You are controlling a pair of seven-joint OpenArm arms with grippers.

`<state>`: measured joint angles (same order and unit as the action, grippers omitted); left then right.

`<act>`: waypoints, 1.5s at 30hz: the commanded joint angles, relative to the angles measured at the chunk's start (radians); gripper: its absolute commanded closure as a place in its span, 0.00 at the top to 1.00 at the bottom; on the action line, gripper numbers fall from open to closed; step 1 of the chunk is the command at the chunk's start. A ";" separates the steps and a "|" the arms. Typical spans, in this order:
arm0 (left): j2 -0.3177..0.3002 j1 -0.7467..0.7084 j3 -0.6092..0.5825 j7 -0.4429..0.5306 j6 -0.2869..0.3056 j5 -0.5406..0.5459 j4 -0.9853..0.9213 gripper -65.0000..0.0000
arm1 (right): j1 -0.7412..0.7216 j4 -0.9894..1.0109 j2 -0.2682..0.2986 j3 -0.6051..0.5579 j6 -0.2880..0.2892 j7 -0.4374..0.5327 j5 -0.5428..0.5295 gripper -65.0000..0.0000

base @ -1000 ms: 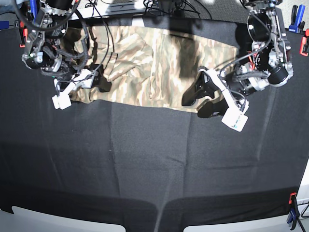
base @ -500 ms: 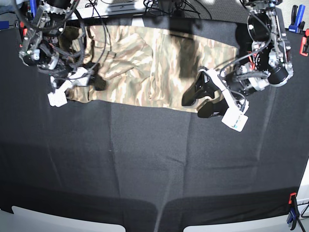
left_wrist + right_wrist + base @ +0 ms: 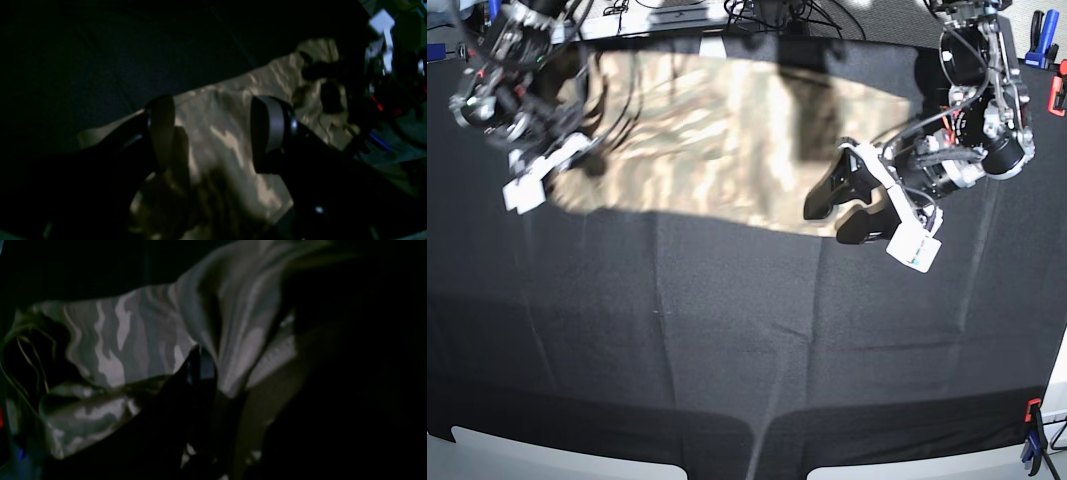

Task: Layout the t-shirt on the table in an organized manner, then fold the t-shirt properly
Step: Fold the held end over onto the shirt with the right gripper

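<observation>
T-shirt spread wide across the upper middle of the base frame, on the black-clothed surface, blurred there along its left part. Camouflage print in tan, beige and olive-brown, soft and rumpled.

Seen only in the base view: whole outline of the garment, long lower edge running left to right, red and blue clamps at the upper right corner of the frame, another clamp at lower right.

Seen only in the right wrist view: right hand pinched shut on a fold of the t-shirt, cloth pulled into ridges rising toward the upper right of that frame. Same hand at upper left of the base frame, at the garment's left end.

Seen only in the left wrist view: left hand with both flat pads wide apart, nothing between them, poised over the camouflage cloth; contact with it not clear. Same hand right of centre in the base frame, over the lower right corner of the shirt.
</observation>
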<state>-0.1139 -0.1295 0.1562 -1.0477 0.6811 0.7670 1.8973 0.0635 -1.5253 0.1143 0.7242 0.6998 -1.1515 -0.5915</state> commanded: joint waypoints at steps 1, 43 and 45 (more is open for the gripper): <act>-0.003 0.011 0.000 0.023 0.000 0.027 0.018 0.52 | -0.037 -0.022 0.020 0.013 -0.002 0.024 0.008 0.00; -0.003 0.011 0.000 -0.007 0.000 0.078 0.018 0.52 | -0.312 -0.025 -0.002 -0.182 -0.215 0.014 0.055 0.00; -0.003 0.011 0.000 -0.007 0.000 0.078 0.018 0.52 | -0.312 -0.026 -0.023 -0.182 -0.215 0.014 0.026 0.00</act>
<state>-0.1139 -0.1295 0.1562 -1.0744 0.6811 0.8188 1.8973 -0.2264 -1.5291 0.0837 0.5442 0.4850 -1.1538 -0.5385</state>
